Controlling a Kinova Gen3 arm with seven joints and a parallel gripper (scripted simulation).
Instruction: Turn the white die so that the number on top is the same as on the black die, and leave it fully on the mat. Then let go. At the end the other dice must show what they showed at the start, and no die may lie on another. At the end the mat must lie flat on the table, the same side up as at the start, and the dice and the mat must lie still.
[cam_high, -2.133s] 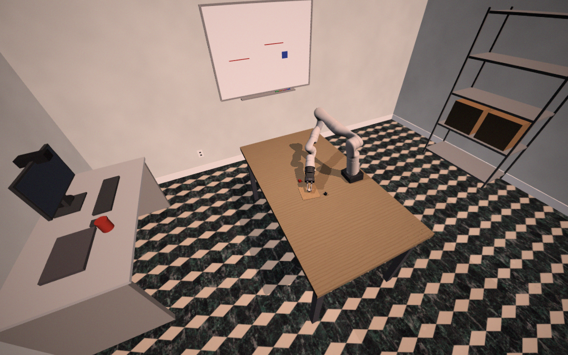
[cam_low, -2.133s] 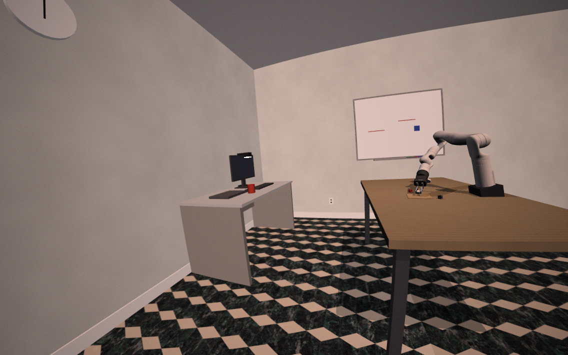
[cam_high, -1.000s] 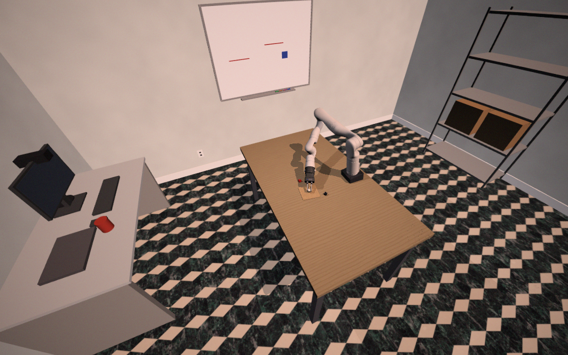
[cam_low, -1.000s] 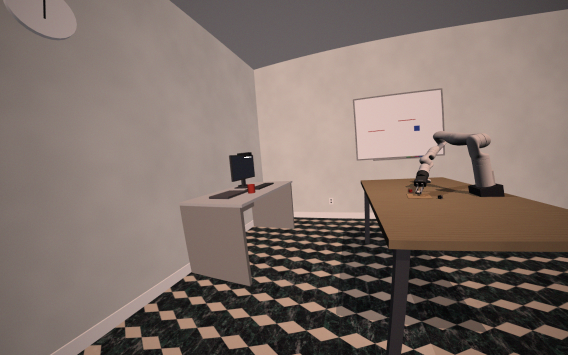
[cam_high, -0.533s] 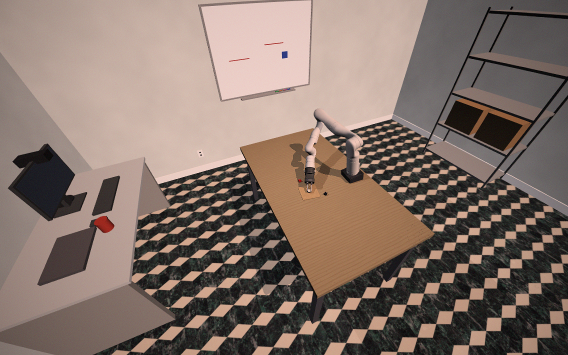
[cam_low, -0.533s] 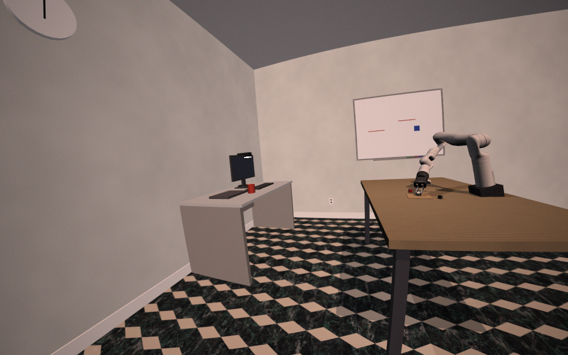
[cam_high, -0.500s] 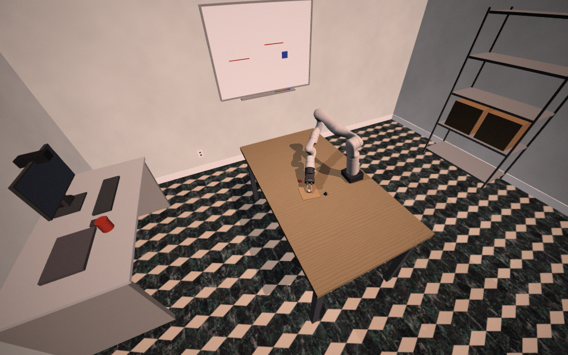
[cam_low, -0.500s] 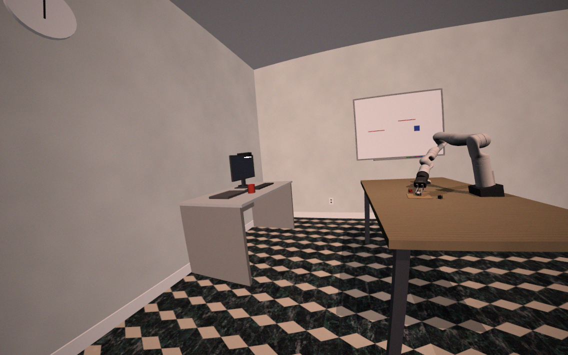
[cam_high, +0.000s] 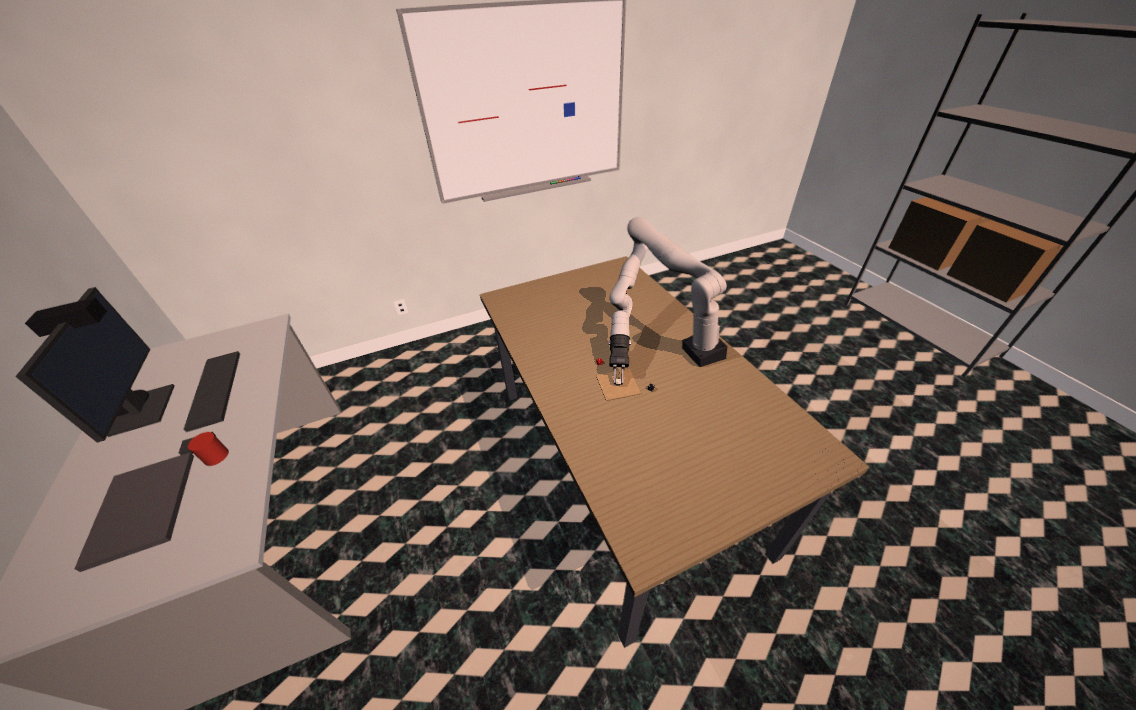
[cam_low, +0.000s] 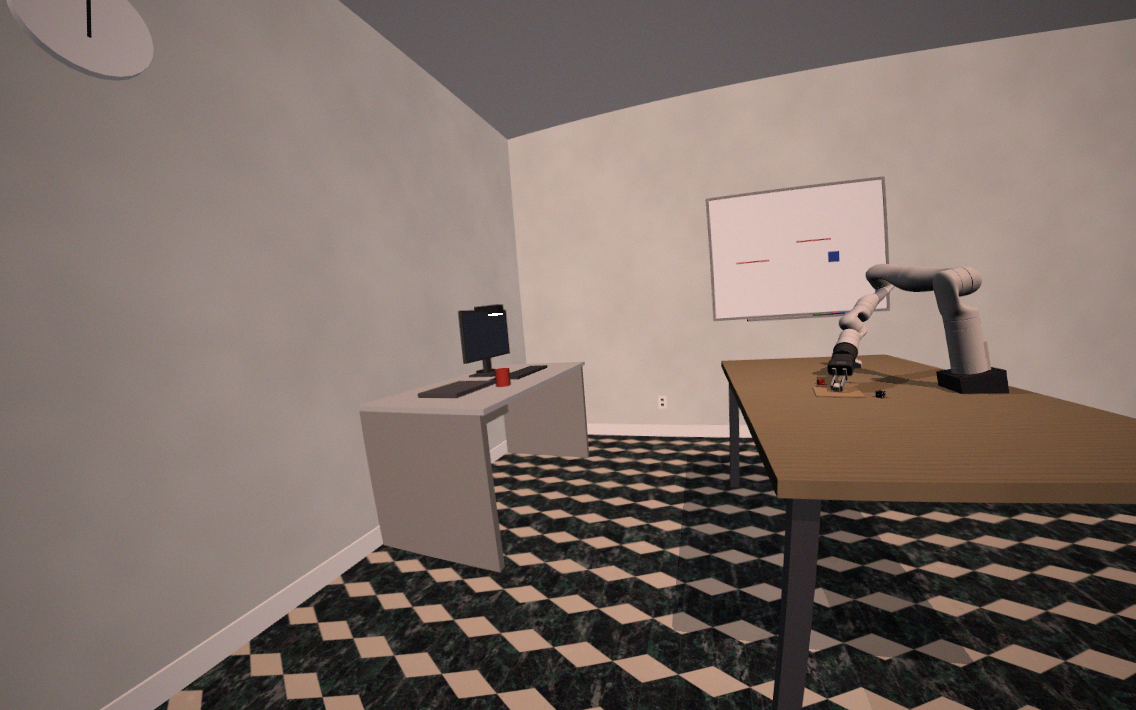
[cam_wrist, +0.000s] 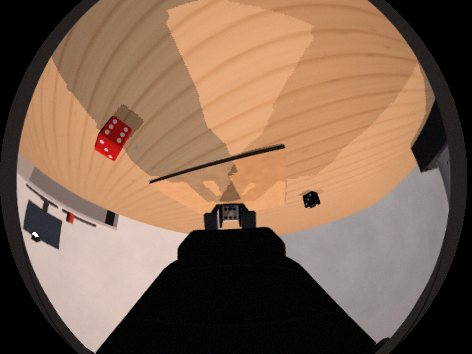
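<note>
hand (cam_wrist: 230, 216) grasping white die (cam_wrist: 231, 211) above mat (cam_high: 621, 386) | we rotate slowly, matching black die (cam_wrist: 310, 199) | we lower flat, mid-mat, away from red die (cam_wrist: 112, 136)

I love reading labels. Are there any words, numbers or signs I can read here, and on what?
No words or digits anywhere.
Red die: six pips on one face.
White die in the end effector: pips too small to count.
Black die: pips too small.
Whiteboard: only two red lines, one blue square.
</note>
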